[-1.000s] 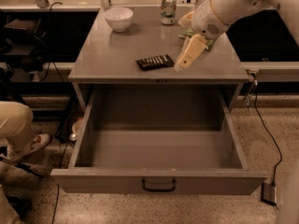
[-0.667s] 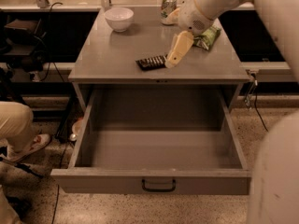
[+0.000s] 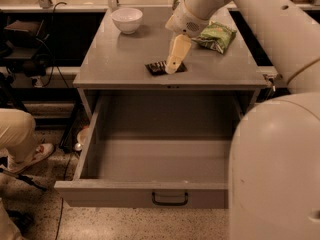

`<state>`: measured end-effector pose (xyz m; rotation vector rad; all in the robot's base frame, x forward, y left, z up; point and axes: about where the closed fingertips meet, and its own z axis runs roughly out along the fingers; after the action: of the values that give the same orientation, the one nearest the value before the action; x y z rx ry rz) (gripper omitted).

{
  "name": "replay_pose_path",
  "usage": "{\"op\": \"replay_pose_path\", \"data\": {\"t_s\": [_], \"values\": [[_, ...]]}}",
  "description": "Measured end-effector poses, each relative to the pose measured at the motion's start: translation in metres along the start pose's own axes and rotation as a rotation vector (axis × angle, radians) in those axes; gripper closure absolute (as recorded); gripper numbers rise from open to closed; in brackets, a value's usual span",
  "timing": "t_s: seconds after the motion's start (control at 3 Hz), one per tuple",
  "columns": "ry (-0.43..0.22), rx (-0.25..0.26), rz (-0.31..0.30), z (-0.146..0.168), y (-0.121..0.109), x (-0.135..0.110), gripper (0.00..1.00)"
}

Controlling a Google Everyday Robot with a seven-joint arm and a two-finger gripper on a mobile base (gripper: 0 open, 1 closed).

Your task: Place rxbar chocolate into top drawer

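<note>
The rxbar chocolate [image 3: 159, 67], a small flat dark wrapper, lies on the grey cabinet top [image 3: 115, 64] near its front edge. My gripper [image 3: 172, 68] hangs from the arm that comes in from the upper right. Its pale fingers [image 3: 176, 54] point down onto the bar's right half and cover it. The top drawer [image 3: 160, 194] is pulled wide open below the cabinet top. Its inside is bare and its small dark handle [image 3: 170, 200] sits at the middle of the front panel.
A white bowl [image 3: 126, 20] stands at the back left of the cabinet top. A green chip bag [image 3: 216, 36] lies at the back right. A person's leg and shoe [image 3: 20, 139] are at the left on the floor. My arm's large pale body [image 3: 275, 169] fills the right foreground.
My gripper has moved left and down, from beside the bar's right end to directly over it. The arm's body has swung into the right foreground. The bar has not moved.
</note>
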<state>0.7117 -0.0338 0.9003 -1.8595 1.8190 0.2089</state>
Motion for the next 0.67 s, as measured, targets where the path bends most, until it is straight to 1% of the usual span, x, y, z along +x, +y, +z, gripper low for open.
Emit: {"op": "replay_pose_path", "data": {"t_s": [0.67], "values": [[0.127, -0.033, 0.007, 0.031, -0.012, -0.001, 0.00]]}}
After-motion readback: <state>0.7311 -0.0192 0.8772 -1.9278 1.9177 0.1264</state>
